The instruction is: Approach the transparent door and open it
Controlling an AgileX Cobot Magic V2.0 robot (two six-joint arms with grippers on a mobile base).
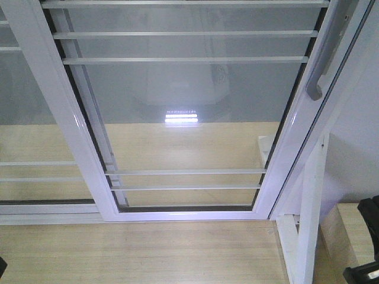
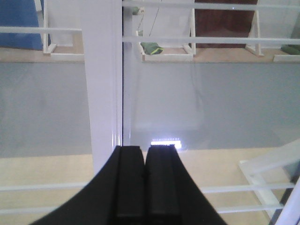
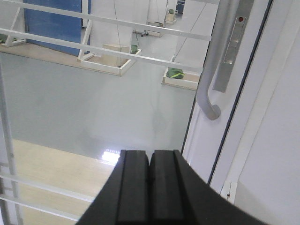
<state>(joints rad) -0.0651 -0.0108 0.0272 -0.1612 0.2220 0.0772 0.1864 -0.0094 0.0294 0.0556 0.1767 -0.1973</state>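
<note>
Directly ahead, the transparent door (image 1: 183, 106) fills the view, its curved grey handle (image 3: 210, 70) just up-right of the closed, empty right tool (image 3: 149, 157), which should open before hooking it; left tool (image 2: 145, 152) also closed.

The transparent door (image 1: 183, 214) runs off the top edge of the front view. Its grey handle (image 1: 330, 50) is cropped at the upper right, so only its lower end shows. A dark shape (image 1: 368, 225) in the lower right corner is cut by the edge and is the right tool. At top centre of the left wrist view, a small green thing (image 2: 151, 48) beyond the glass is too blurred to name.
</note>
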